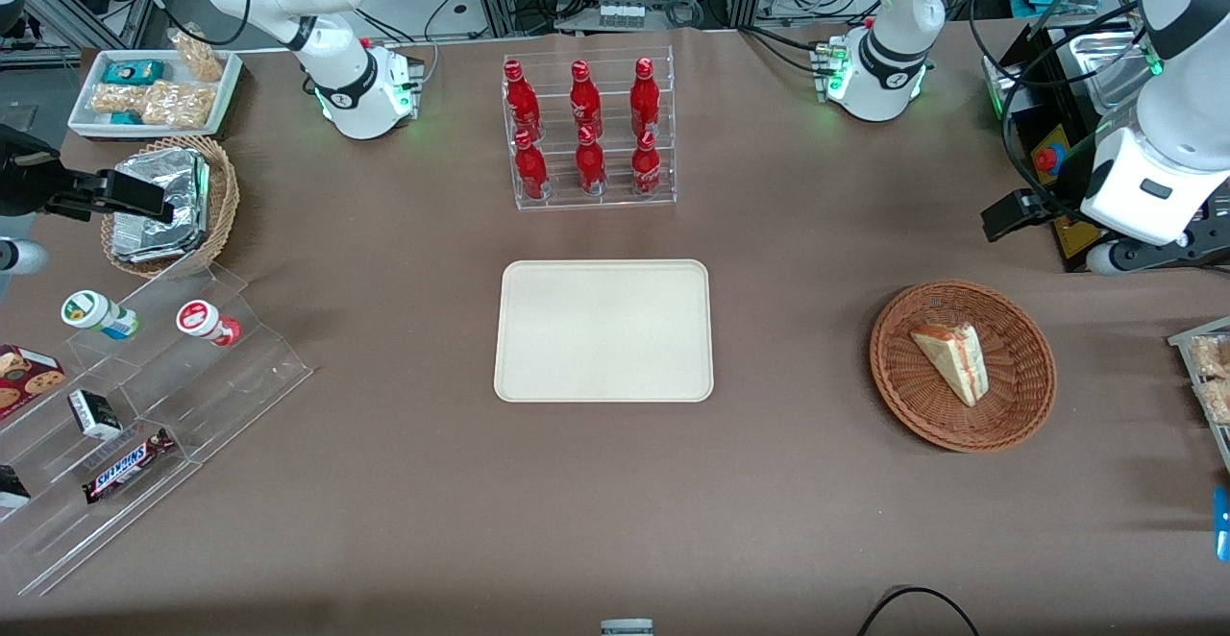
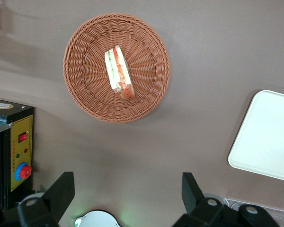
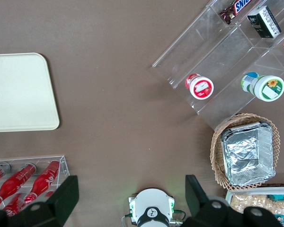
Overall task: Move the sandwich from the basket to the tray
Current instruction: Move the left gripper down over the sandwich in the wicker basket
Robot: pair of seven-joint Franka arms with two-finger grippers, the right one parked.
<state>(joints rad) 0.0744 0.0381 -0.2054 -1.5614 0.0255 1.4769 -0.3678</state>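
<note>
sandwich [image 1: 951, 361] in basket [image 1: 898, 396], frame right, looks soft: pinch its bread faces lightly. gripper [image 2: 125, 191] hangs high, fingers open; tray [image 1: 603, 330] sits mid-frame.

Brown desk [image 1: 404, 482], cream tray [image 1: 603, 330] mid-desk, wicker basket [image 1: 1019, 405] (toward the working arm's end), bottle rack [image 1: 588, 132], gripper [image 2: 128, 198] above with jaws apart

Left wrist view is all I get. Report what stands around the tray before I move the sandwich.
Observer: A clear rack of six red bottles stands farther from the front camera than the tray.
Operator: Give me the tray's whole surface.
Observer: All of it is bare.
Operator: Place the end effector.
Observer: The end effector, open, hangs above the table, farther from the front camera than the basket holding the sandwich.
</note>
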